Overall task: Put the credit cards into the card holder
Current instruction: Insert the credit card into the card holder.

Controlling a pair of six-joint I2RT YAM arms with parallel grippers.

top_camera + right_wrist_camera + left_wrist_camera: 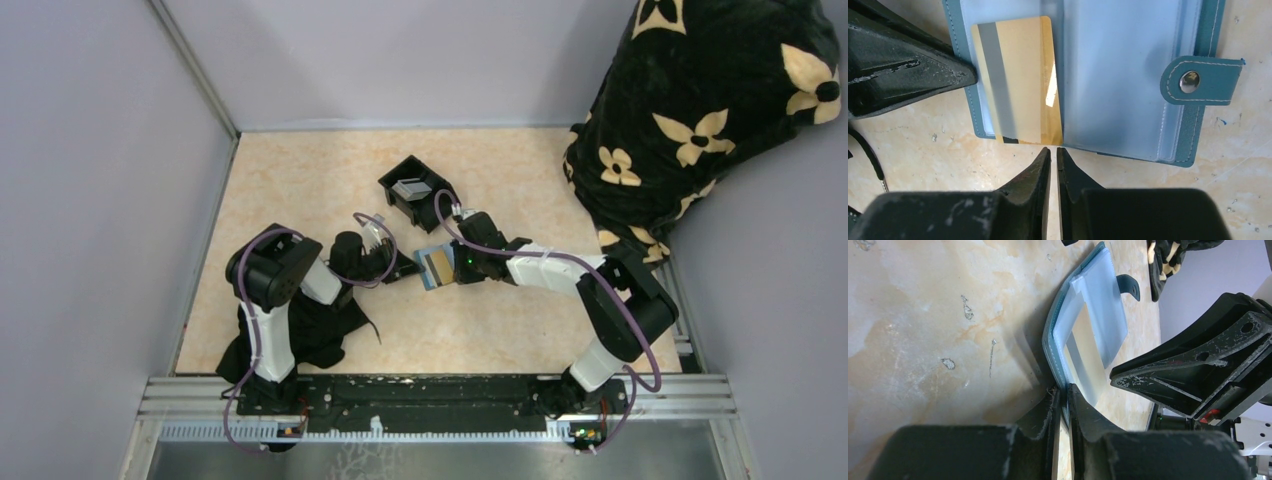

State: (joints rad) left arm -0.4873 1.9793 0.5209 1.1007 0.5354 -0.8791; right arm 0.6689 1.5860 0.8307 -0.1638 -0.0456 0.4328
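The card holder (1118,75) lies opened flat near the middle of the table (300,170), clear sleeves facing up, with its snap tab (1189,81) extended off one side. The tan-yellow card (1018,80) rests on the half opposite the tab, one short edge projecting slightly past the holder's border. Whether it sits inside a sleeve cannot be determined. The left gripper (1063,392) is clamped on the holder's left edge. The right gripper (1053,150) has its fingers pressed nearly together with nothing between them, tips just beside the card's projecting edge. The grey card (410,187) lies in the black tray (388,186), just beyond the holder on the far side. A black cloth (320,335) lies under the left arm. A flowered blanket (700,110) fills the far right corner.
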